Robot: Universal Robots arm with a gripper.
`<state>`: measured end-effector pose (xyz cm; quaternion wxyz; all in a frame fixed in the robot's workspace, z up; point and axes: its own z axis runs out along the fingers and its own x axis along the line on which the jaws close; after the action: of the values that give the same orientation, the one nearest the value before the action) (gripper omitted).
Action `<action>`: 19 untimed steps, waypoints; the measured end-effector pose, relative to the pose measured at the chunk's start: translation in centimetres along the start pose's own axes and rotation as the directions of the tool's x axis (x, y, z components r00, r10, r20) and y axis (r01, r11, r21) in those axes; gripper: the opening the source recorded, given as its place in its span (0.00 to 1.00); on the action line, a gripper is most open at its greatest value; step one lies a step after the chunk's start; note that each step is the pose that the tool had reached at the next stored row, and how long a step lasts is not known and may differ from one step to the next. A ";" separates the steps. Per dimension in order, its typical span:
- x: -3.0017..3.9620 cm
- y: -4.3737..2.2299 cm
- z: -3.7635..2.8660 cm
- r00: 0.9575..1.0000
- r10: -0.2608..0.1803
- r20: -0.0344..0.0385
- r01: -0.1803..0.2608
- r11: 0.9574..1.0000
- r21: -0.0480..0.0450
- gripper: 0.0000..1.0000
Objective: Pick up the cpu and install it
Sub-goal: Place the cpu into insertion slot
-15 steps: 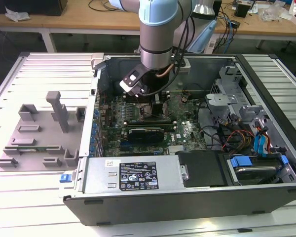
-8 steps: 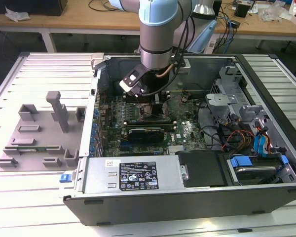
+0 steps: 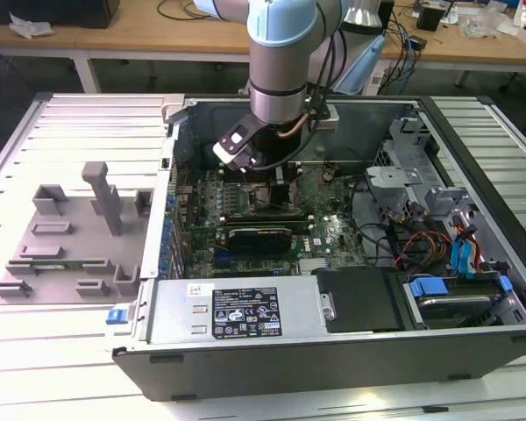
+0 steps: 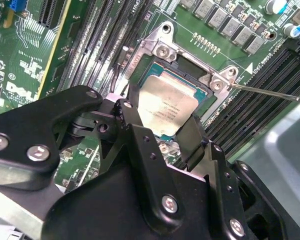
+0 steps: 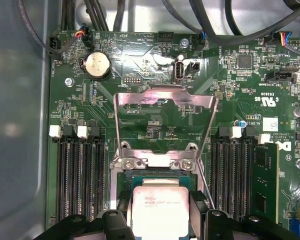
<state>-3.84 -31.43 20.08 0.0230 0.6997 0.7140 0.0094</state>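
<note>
The cpu (image 4: 165, 107) is a silvery square chip that sits level over the open dark socket (image 4: 190, 65) on the green motherboard. In the first wrist view the cpu (image 5: 160, 205) lies just below the socket's screwed metal frame (image 5: 155, 161), and the hinged load plate (image 5: 165, 97) stands raised behind it. My gripper (image 4: 161, 120) has one black finger (image 4: 130, 117) against each opposite side of the chip, shut on it. In the exterior view the gripper (image 3: 272, 180) reaches down into the open computer case.
Memory slots (image 5: 77, 175) flank the socket on both sides, one with a module (image 5: 265, 180). The thin latch lever (image 4: 270, 92) sticks out beside the socket. Cables (image 3: 403, 237), drive bays and the power supply (image 3: 237, 311) crowd the case. A grey tray (image 3: 70, 237) lies at the exterior view's left.
</note>
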 end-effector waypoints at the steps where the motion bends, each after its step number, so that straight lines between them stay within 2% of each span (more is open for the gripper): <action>1: 0.00 0.00 0.00 1.000 -0.002 0.000 0.002 1.000 0.000 0.55; 19: 0.20 0.05 0.26 1.000 -0.002 0.000 0.002 1.000 0.000 0.55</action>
<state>-3.78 -31.23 19.83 0.0229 0.6991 0.7146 0.0094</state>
